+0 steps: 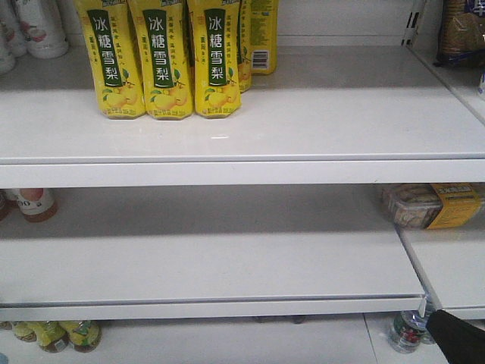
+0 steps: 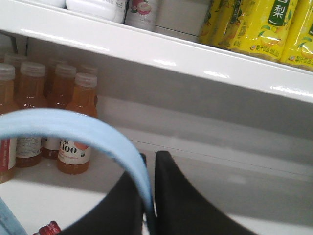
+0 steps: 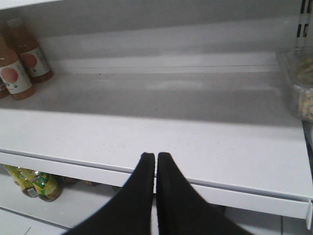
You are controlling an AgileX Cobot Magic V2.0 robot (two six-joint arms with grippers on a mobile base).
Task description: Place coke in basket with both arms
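Note:
In the left wrist view my left gripper (image 2: 149,154) is shut on the light blue swing handle (image 2: 73,128) of the basket, which arches off to the left. A strip of the basket's rim (image 2: 6,219) shows at the bottom left corner. Beside it a small piece of red with white marks (image 2: 48,228) shows, apparently the coke; the rest of it is out of view. My right gripper (image 3: 155,155) is shut and empty, just in front of the middle shelf's front edge (image 3: 234,193). A black arm part (image 1: 458,337) shows at the front view's bottom right.
Yellow pear-drink bottles (image 1: 163,57) stand on the top shelf. Orange-drink bottles (image 2: 73,127) stand at the left of the middle shelf, also in the right wrist view (image 3: 17,63). A clear snack box (image 1: 428,205) sits at its right. More bottles (image 1: 57,334) stand on the lowest shelf.

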